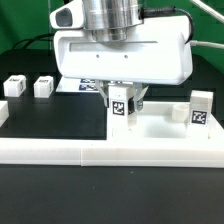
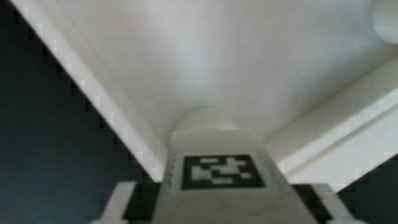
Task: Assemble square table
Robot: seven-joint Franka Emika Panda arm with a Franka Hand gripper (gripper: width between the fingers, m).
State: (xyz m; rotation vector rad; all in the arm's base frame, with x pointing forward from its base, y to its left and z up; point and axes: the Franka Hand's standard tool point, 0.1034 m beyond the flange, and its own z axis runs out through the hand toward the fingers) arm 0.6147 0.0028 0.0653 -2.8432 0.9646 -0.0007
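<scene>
My gripper [image 1: 121, 96] is shut on a small white block leg [image 1: 119, 108] with a black-and-white tag, held upright over the left end of the big white square tabletop [image 1: 160, 60]. In the wrist view the leg [image 2: 221, 150] sits between the fingers [image 2: 128, 203] of the gripper [image 2: 222, 208], with the tabletop's white rimmed surface [image 2: 196, 60] right behind it. Two more legs [image 1: 15, 86] [image 1: 43, 87] lie at the exterior view's left. Another leg [image 1: 201, 109] stands at the right.
The long white border rail [image 1: 110, 153] runs across the front. A bit of the marker board [image 1: 86, 86] shows under the gripper housing. A white piece [image 1: 3, 112] sits at the left edge.
</scene>
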